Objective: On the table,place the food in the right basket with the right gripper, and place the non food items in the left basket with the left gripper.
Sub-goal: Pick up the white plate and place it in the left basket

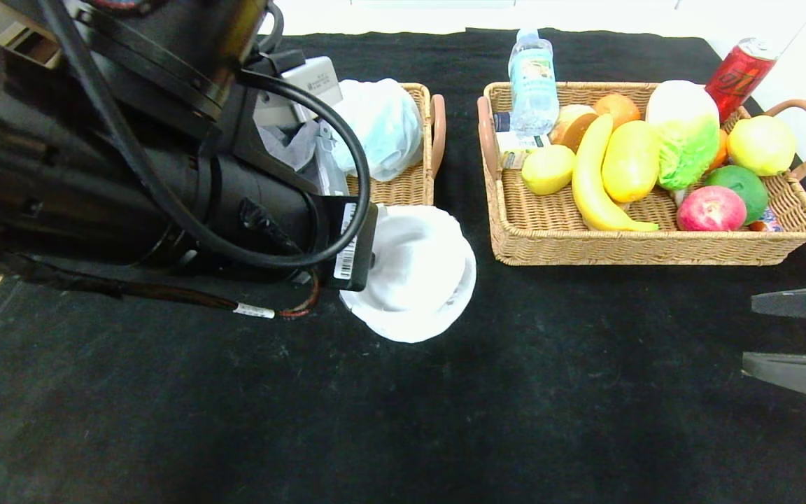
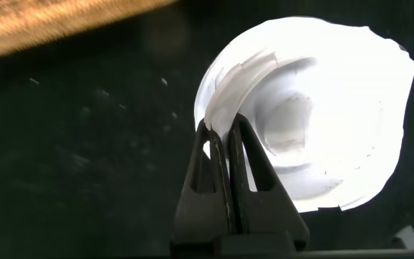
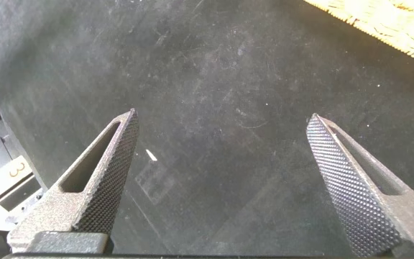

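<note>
Just right of the frame's centre-left in the head view, the left gripper [image 2: 225,133], jaws pressed together on the rim of a white paper bowl [image 1: 417,273]; pinch confirmed from the left wrist view, thin white edge caught between the two fingertips. Bowl resting on or barely off the table [image 1: 445,420], just in front of the left basket [image 1: 420,185] at upper centre-left, whether touching the cloth not readable.

Step in hand, by judgement: carrying the last loose non-food item to the left basket. Next move probably calls for a lift clear of the wicker wall, a short travel toward the top of the frame, then release over whatever room remains beside the pale blue bath puff already inside.

At right edge of the head view, the right gripper [image 1: 795,336], jaws spread wide, empty, hovering over bare cloth. Right basket [image 1: 655,245] at upper right already loaded: lemon [image 1: 548,169], speckled fruit [image 1: 630,161], water bottle [image 1: 533,80], banana [image 1: 595,182] among others.

Hidden or unclear: most of the left basket and its contents, blocked by the left arm's bulk; gripper itself unseen in the head view; red can [image 1: 739,70] behind the right basket, in or out not certain.
</note>
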Motion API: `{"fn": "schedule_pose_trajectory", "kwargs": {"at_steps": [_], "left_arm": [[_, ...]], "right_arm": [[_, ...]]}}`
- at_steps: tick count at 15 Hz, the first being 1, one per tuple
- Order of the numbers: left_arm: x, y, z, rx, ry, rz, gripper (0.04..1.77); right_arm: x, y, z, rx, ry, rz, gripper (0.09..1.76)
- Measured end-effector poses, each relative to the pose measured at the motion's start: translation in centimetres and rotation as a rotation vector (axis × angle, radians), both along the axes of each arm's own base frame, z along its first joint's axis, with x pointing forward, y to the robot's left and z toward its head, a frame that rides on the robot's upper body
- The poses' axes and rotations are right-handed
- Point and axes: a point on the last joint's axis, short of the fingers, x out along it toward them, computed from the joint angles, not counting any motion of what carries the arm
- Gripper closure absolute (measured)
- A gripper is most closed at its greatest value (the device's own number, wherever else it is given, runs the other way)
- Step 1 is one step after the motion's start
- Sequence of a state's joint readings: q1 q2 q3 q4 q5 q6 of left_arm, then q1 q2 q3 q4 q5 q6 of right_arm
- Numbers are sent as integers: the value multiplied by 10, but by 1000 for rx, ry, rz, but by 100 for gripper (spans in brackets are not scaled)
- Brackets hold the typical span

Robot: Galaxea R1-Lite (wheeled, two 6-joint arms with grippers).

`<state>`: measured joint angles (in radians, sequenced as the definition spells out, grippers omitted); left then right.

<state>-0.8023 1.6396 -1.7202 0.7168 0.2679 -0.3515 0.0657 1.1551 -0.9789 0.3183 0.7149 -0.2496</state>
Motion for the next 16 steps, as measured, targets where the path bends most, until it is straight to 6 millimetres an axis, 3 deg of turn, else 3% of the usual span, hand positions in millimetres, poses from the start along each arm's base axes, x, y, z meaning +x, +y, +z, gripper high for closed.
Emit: {"fn": "schedule_pose_trajectory", "kwargs": {"at_steps": [4, 8, 16], "left_arm": [[9, 21, 21, -7, -154, 15, 169], [36, 50, 36, 30, -316, 98, 169], [95, 88, 31, 10, -399, 237, 169]], "right_arm": [[0, 0, 0, 0, 1, 1, 14], [0, 0, 0, 0, 1, 1, 14], [0, 0, 0, -1, 0, -1, 14]]}}
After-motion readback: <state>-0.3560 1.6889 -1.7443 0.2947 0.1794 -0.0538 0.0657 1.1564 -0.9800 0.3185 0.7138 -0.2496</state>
